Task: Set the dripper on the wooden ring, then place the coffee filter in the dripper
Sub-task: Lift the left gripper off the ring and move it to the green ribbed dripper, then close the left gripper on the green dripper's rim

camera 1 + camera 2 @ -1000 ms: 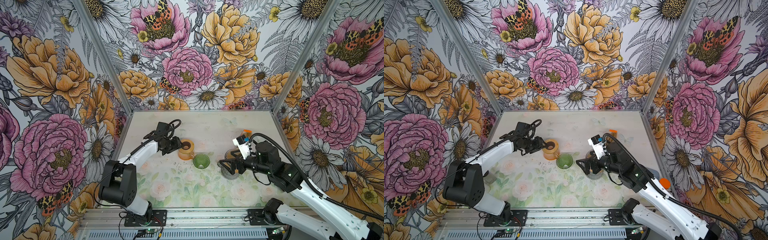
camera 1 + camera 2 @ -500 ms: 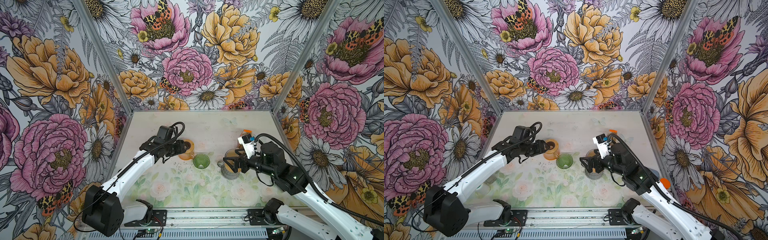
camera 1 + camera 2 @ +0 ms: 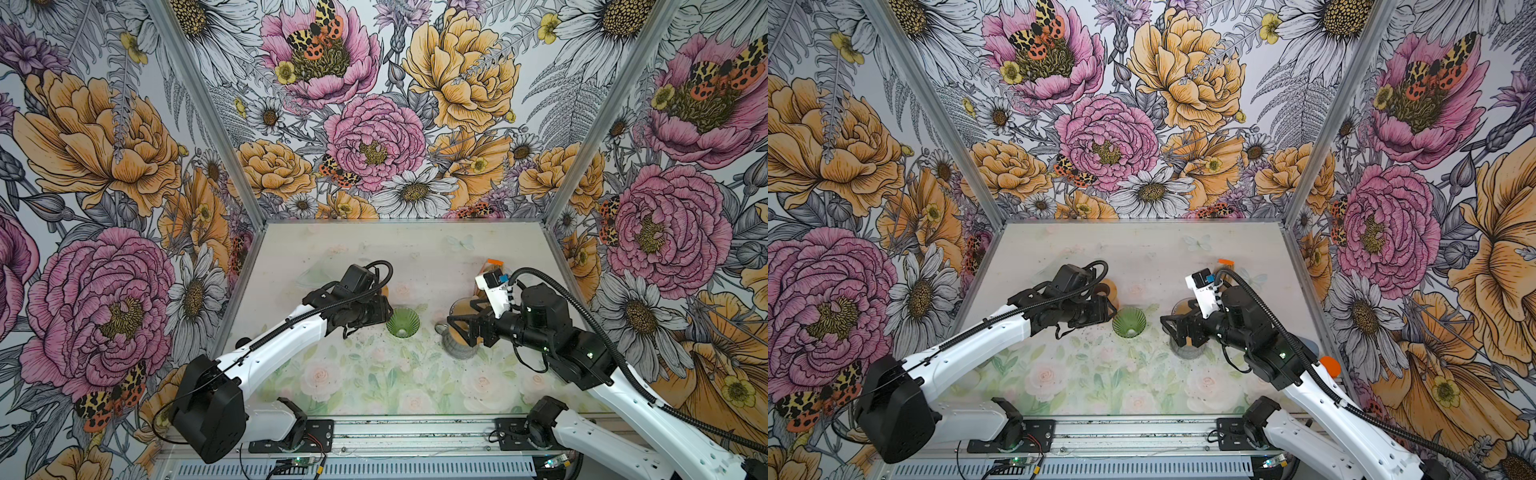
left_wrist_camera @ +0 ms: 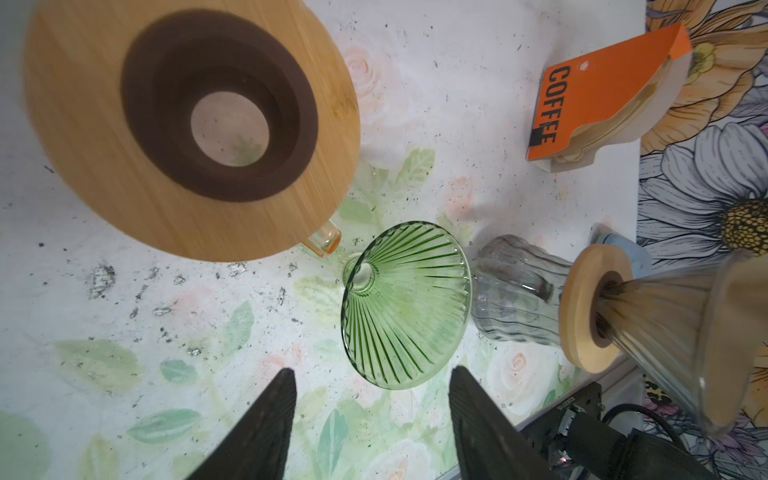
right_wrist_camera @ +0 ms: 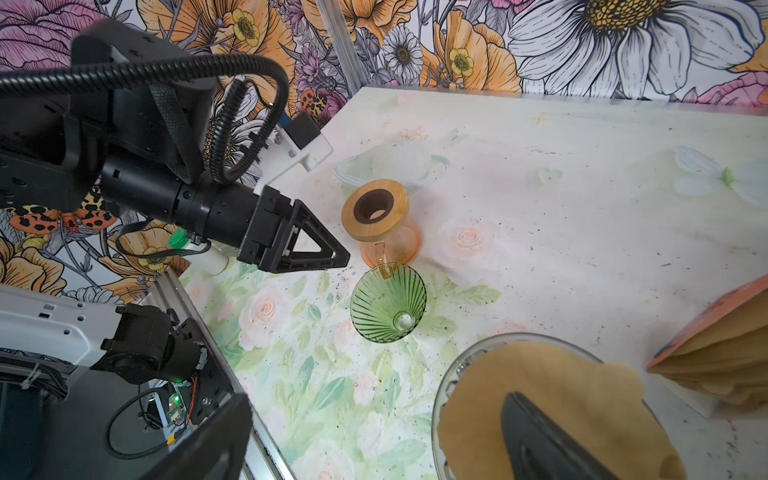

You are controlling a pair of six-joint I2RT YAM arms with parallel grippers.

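On the right of the table, the filter already lines the dripper, so the right end effector, jaws apart, should lift straight out without snagging it; left end effector gapes empty.

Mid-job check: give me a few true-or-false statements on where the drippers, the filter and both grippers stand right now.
1. A brown paper filter sits in the clear glass dripper. True.
2. The green dripper stands upright on a carafe. False: it stands upright on the table.
3. The left gripper grips the green dripper. False: its jaws are open and hold nothing.
4. The orange box reads COFFEE. True.
5. The right gripper is shut. False: its jaws stand wide open.
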